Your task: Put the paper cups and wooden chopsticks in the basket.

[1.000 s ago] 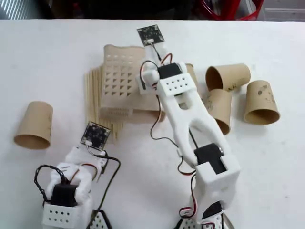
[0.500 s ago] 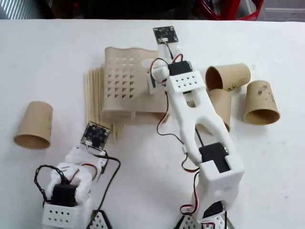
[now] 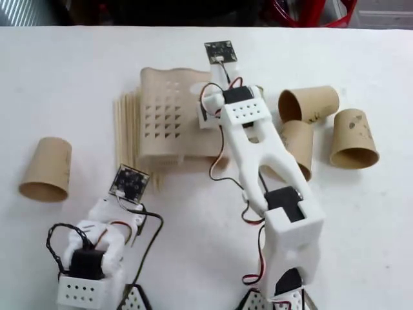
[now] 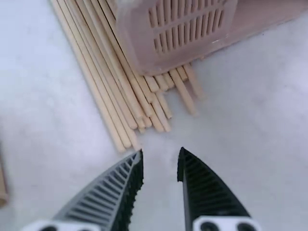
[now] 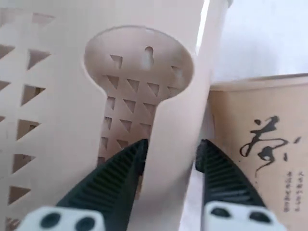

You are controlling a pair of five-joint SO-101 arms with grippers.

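The beige perforated basket [image 3: 168,116] lies tipped over on a row of wooden chopsticks [image 3: 126,126]. My right gripper [image 3: 216,77] is at its right end, shut on the basket wall [image 5: 120,96] beside the handle hole, one finger on each side. A paper cup [image 5: 255,144] lies right next to that grip. My left gripper [image 4: 160,161] is open, low over the table just short of the chopstick ends [image 4: 120,101] that stick out from under the basket [image 4: 178,29].
Three paper cups lie on their sides right of the basket [image 3: 310,103] [image 3: 355,139] [image 3: 298,148], the last partly under the right arm. Another cup [image 3: 46,169] lies far left. The table's front middle is bare white surface.
The right wrist swung right and then slightly back, dragging the basket's right end with it; the basket has shifted and turned a little. The left arm has not moved.
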